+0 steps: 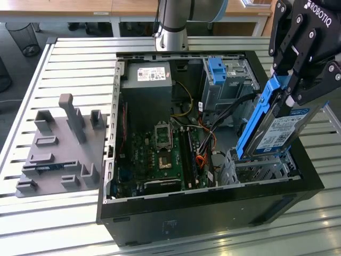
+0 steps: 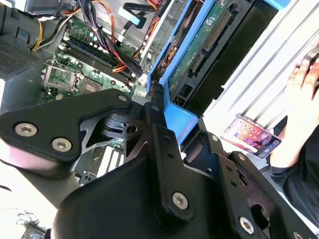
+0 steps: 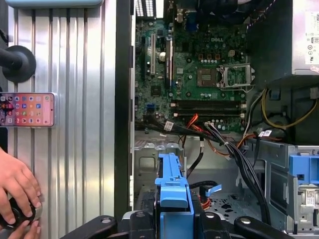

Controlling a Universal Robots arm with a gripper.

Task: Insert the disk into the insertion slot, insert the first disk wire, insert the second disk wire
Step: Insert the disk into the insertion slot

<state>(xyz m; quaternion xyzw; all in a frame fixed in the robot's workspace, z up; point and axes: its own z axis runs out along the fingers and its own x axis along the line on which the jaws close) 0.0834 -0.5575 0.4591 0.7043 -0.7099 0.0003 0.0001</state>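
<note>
One disk (image 1: 278,133), grasped by the jaws, tilted steeply in the exterior view, long axis 7 to 1 o'clock, lower end at the insertion slot (image 1: 260,170).

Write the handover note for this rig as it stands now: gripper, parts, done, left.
Hold: the gripper has its fingers shut on the blue frame of the disk.
Place: the disk hangs tilted, its lower end near the top of the insertion slot, at the exterior view's right in the computer case.
Done: disk is in the grip, above the slot.
Left: disk not seated; no wire plugged into it.
Note: a person's hand is over the table beside the case.
</note>
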